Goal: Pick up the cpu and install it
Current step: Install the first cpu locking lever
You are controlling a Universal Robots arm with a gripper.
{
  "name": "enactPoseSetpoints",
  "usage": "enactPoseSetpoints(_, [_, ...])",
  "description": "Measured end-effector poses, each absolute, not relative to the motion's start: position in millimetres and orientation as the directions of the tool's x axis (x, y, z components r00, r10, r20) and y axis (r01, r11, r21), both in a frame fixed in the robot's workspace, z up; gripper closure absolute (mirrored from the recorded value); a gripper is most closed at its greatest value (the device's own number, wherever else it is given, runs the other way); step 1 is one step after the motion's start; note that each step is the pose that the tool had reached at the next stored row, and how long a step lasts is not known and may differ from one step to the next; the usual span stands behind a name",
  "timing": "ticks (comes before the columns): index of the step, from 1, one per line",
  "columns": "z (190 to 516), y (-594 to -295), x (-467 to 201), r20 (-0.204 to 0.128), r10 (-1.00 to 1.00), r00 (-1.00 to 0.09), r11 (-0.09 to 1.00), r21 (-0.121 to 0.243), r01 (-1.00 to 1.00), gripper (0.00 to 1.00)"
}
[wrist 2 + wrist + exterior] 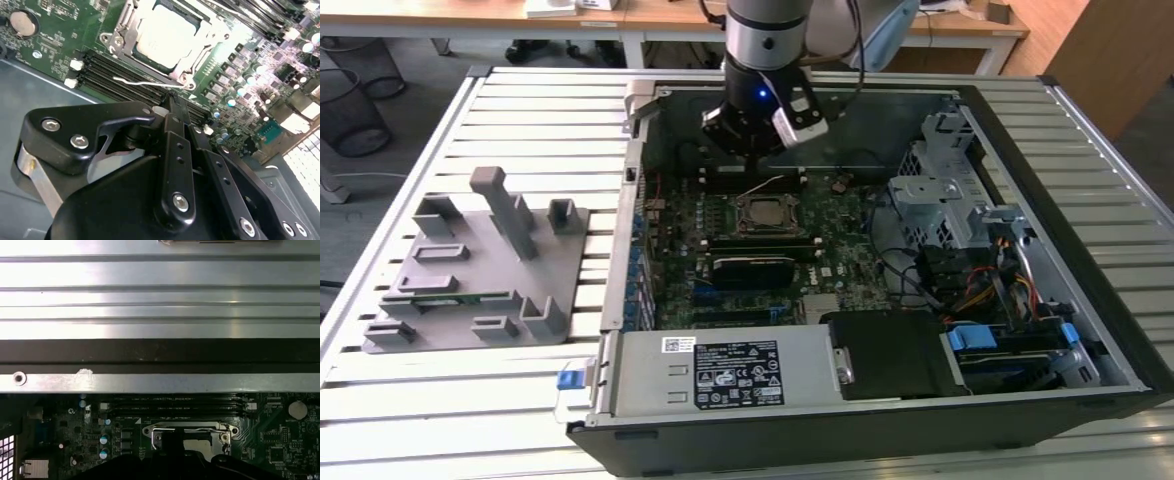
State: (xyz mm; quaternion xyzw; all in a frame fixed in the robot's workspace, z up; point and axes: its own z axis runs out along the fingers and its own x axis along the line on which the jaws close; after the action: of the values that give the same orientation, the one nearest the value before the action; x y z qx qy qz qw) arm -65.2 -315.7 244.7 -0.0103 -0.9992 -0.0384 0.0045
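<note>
Silver metal of the cpu shines in the second wrist view, where the chip lies flat inside the socket frame on the green motherboard. In the exterior view the same cpu sits in the socket near the middle of the motherboard, inside the open computer case that lies on the slatted metal table. The black gripper hangs above the board, near the edge of the socket that faces the memory slots, and its fingers are pressed together with nothing between them. A thin metal lever of the socket runs across just in front of the fingertips; I cannot tell if they touch it. In the exterior view the gripper is over the board toward the far wall of the case, just beyond the socket. In the first wrist view the socket frame is partly covered by the dark body of the gripper, and the memory slots run along the edge of the case wall. On the table at the exterior view's left stands a grey fixture with several holders, well apart from the case.
</note>
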Motion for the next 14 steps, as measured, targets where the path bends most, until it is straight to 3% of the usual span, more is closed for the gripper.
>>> enactPoseSetpoints(14, [236.8, -315.1, -57.0, 0.010, 0.027, -1.000, 0.997, 0.075, 0.028, 0.89])
